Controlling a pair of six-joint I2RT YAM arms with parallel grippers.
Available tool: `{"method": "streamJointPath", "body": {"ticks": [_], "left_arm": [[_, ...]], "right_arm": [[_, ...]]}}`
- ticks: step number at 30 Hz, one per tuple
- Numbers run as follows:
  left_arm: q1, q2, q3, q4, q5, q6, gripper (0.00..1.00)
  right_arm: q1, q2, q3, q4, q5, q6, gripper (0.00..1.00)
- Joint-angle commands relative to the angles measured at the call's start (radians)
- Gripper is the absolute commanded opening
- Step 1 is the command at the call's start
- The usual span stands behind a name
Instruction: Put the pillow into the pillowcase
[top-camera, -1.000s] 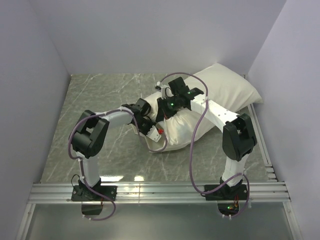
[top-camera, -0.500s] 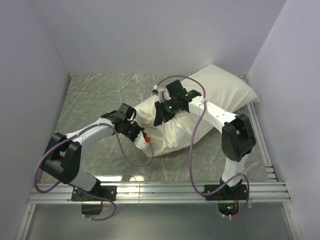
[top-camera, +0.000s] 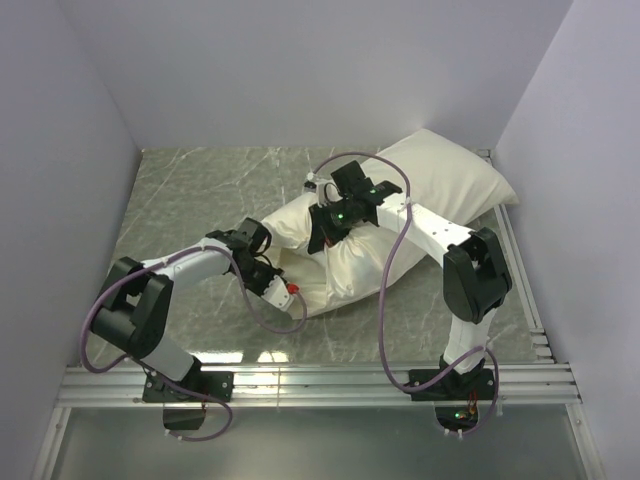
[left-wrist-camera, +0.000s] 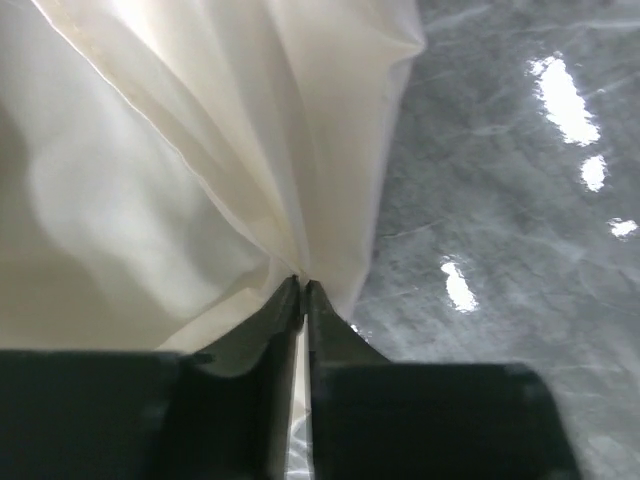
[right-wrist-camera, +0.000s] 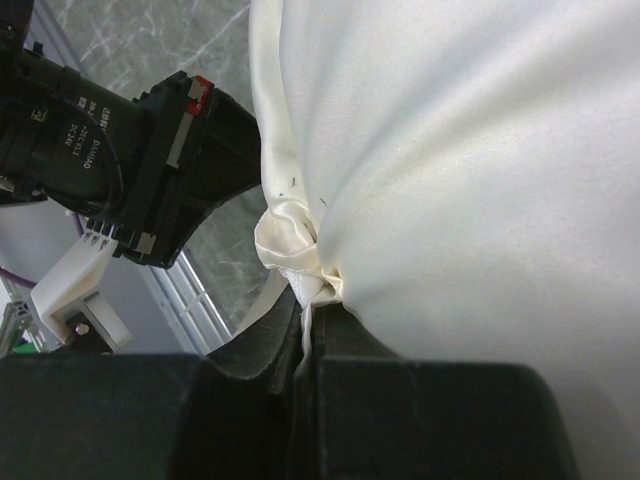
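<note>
Both jaw pairs are on cloth: the left gripper (left-wrist-camera: 303, 296) is starting to open on a fold at the near-left edge of the pillowcase (top-camera: 345, 268); the right gripper (right-wrist-camera: 305, 306) clamps a bunched knot of it; the pillow (top-camera: 452, 175) stretches toward the far right corner of the table (top-camera: 200, 190).

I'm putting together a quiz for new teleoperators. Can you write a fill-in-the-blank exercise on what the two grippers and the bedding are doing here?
1. The left gripper is ___ on a fold of the pillowcase.
2. The right gripper pinches a bunched lump of the ___.
3. In the top view, the pillow has its far end near the ___ wall.
Missing words: opening; pillowcase; right.
</note>
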Motion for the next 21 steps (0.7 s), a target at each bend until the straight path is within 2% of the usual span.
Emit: {"method": "streamJointPath", "body": {"ticks": [1, 2, 4, 7, 10, 16, 21], "left_arm": [[0.003, -0.025, -0.006, -0.083, 0.026, 0.027, 0.18], [0.003, -0.036, -0.003, -0.092, 0.037, 0.027, 0.26], [0.005, -0.047, 0.003, -0.076, 0.055, -0.008, 0.35], [0.014, -0.036, 0.051, -0.013, 0.091, -0.109, 0.4], [0.029, 0.008, 0.141, -0.026, 0.108, -0.152, 0.48], [0.045, 0.067, 0.25, -0.051, 0.152, -0.187, 0.49], [0.034, 0.099, 0.267, 0.019, 0.163, -0.244, 0.49]], "right_arm": [[-0.019, -0.025, -0.004, 0.026, -0.009, -0.006, 0.0], [-0.018, -0.025, -0.004, 0.026, -0.009, -0.006, 0.0], [-0.019, -0.025, -0.004, 0.026, -0.012, -0.006, 0.0], [-0.019, -0.025, -0.006, 0.027, -0.016, -0.006, 0.0], [-0.018, -0.028, -0.012, 0.032, -0.021, -0.002, 0.0], [-0.015, -0.032, -0.021, 0.04, -0.029, -0.002, 0.0], [-0.016, -0.032, -0.024, 0.043, -0.029, 0.004, 0.0]]}}
